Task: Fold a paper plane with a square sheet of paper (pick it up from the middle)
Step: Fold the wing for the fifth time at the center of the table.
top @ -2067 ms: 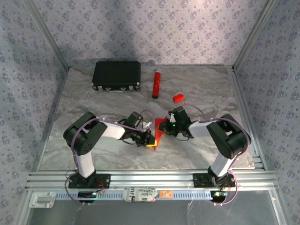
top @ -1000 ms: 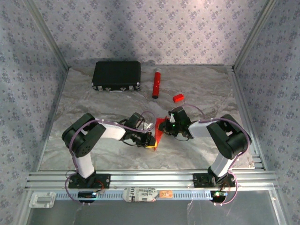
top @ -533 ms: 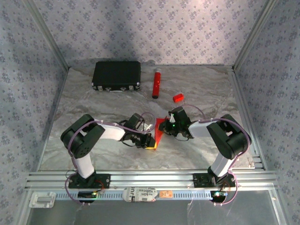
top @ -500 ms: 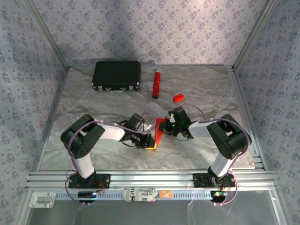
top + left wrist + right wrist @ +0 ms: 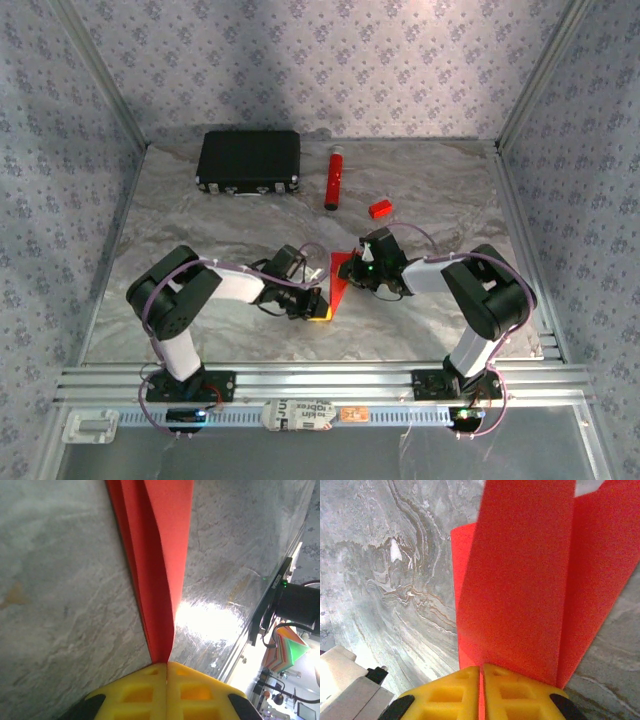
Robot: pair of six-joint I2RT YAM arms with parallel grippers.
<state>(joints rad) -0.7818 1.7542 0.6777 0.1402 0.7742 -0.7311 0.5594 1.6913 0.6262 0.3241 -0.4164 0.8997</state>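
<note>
Grips first: my left gripper [image 5: 166, 666] pinches shut on the folded red sheet [image 5: 340, 281] at its narrow end, my right gripper [image 5: 482, 670] clamps the wider end, mid-frame between my arms, I reckon to press the crease tight.

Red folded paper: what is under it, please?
Grey marbled table shows beside the red folded paper, pinched by left fingers and right fingers. The patch directly beneath is hidden.
</note>
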